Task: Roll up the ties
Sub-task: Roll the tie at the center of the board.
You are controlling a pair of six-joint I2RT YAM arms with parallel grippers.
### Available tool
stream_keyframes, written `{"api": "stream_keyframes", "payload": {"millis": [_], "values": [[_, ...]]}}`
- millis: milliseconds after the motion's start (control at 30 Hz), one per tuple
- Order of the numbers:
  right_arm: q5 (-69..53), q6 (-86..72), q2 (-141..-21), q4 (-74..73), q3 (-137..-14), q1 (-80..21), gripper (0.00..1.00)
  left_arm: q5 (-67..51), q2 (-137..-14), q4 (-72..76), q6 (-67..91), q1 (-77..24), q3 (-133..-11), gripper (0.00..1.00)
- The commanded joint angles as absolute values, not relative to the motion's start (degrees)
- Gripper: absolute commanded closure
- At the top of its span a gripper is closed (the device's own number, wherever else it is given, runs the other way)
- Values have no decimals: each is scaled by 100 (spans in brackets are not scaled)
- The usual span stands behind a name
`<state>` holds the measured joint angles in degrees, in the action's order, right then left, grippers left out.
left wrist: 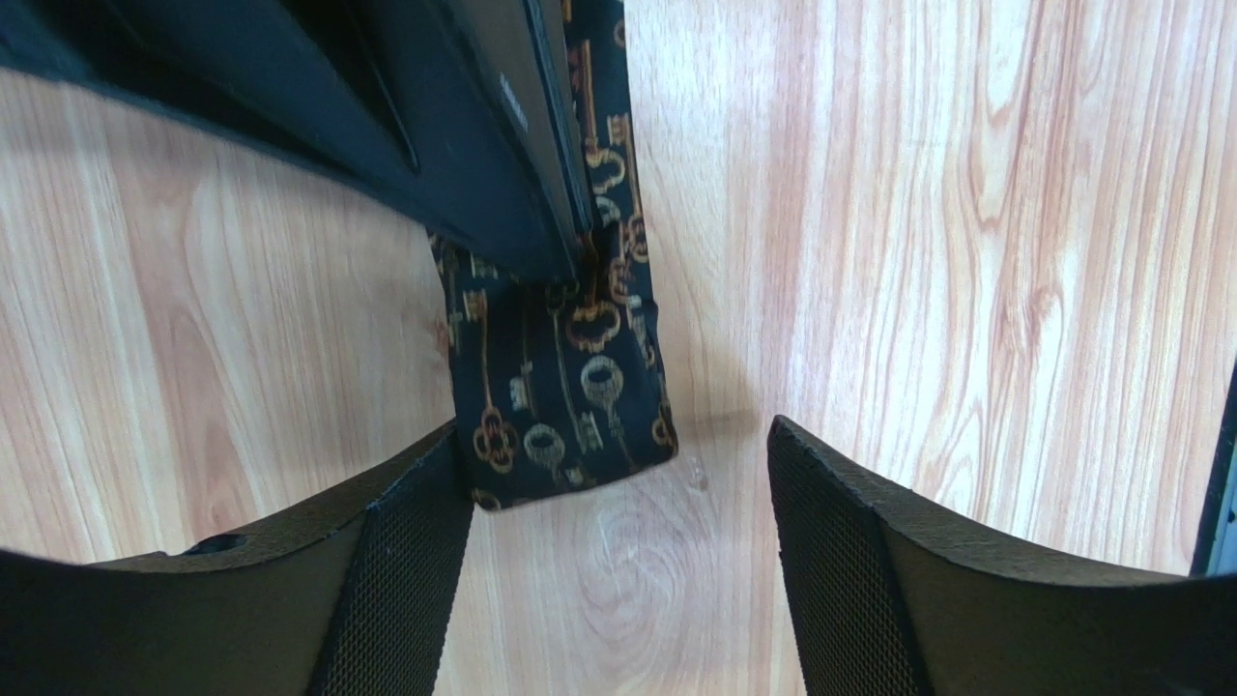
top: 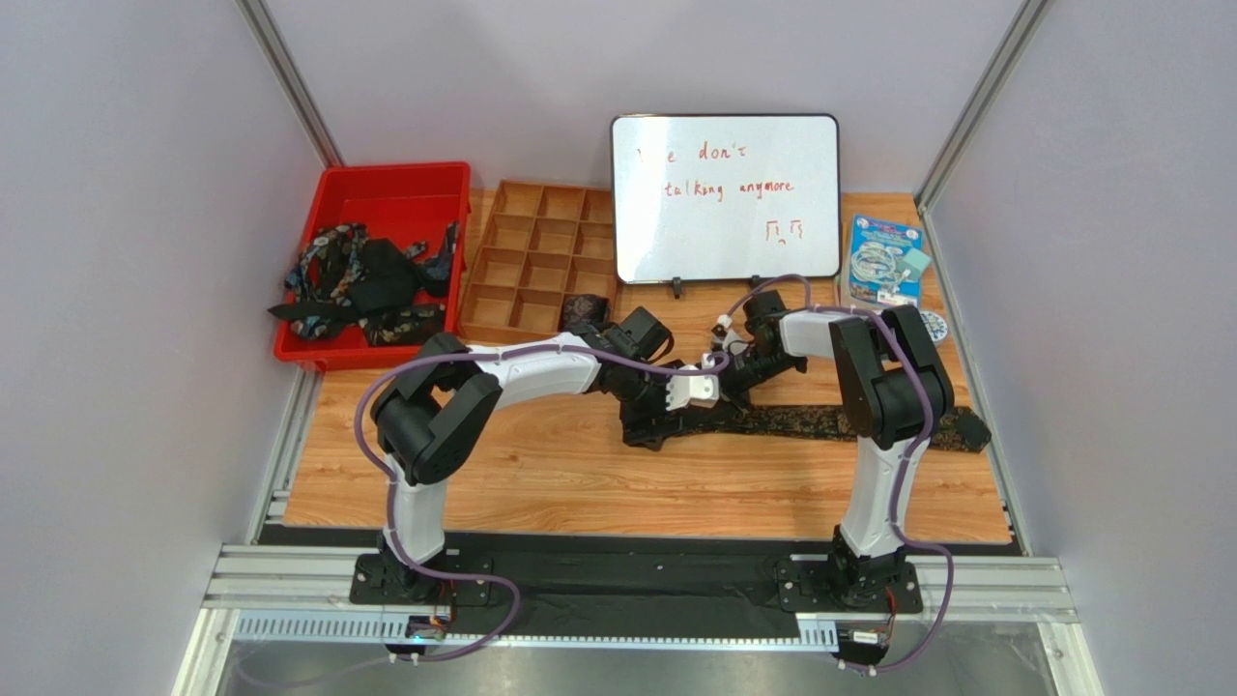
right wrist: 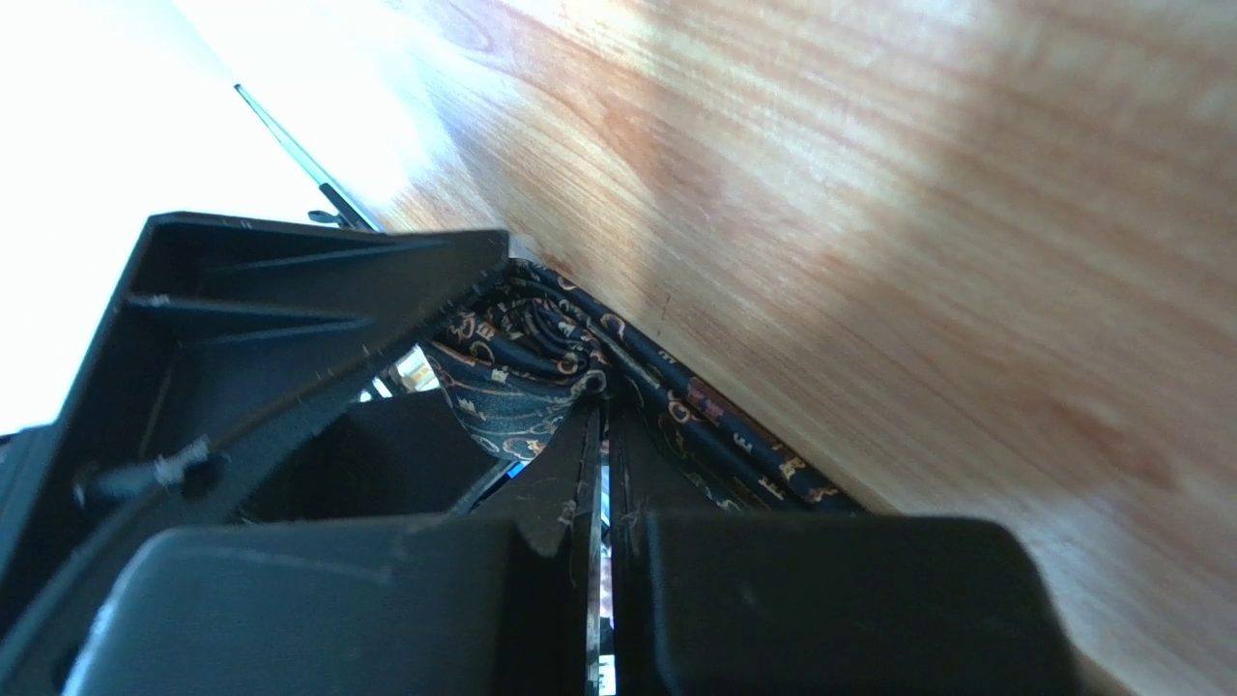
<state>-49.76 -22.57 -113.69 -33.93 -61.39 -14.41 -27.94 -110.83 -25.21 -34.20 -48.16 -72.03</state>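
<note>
Plenty left to roll, judging by the worktop (top: 581, 479): passed over the whiteboard (top: 726, 196) at the back, then found the red bin (top: 385, 174) at far left holding a tangled heap of ties (top: 363, 276). Noted the compartment tray (top: 537, 268) just beside the bin, with one small dark coil (top: 585, 309), probably a tie already rolled, inside its near right compartment. Found the flat tie (top: 857, 424) stretched along the worktop in front of the arms, running from the middle out to the right, past the right arm. Saw the left end effector (top: 703, 389) and the right end effector (top: 722, 360) meeting over that tie's left end. Through the left wrist view, found the left end effector (left wrist: 617, 479) spread wide and gripping nothing, its fingers (left wrist: 392, 580) straddling the key-patterned end of the tie, the cloth just beside one finger and well apart from the other. Through the right wrist view, found the right end effector (right wrist: 600, 413) clamped fully shut on a bunched fold of the same tie, lifted slightly off the wood. Judged the step in hand to be the very start of the roll: end folded over and pinned, no coil formed yet. Judged the next move to call for closing the left end effector on the free end and turning it over the pinned fold, without letting the right grip slip or dragging the rest of the tie askew.
</note>
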Motion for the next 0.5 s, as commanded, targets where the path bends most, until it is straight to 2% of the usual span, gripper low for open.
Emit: {"api": "stream_keyframes", "payload": {"millis": [0, 300, 467], "values": [[-3982, -2013, -11725, -3366, -6135, -1397, 100, -2830, -10767, -2242, -3139, -4746, -7110, 21], [-4139, -1969, -11725, -3235, -6038, -1397, 100, -3287, -10863, -1487, -2225, -4553, -6953, 21], [-4289, -2074, -11830, -3076, -5968, -1397, 100, -3480, -10881, -941, -2013, -4553, -6654, 25]]}}
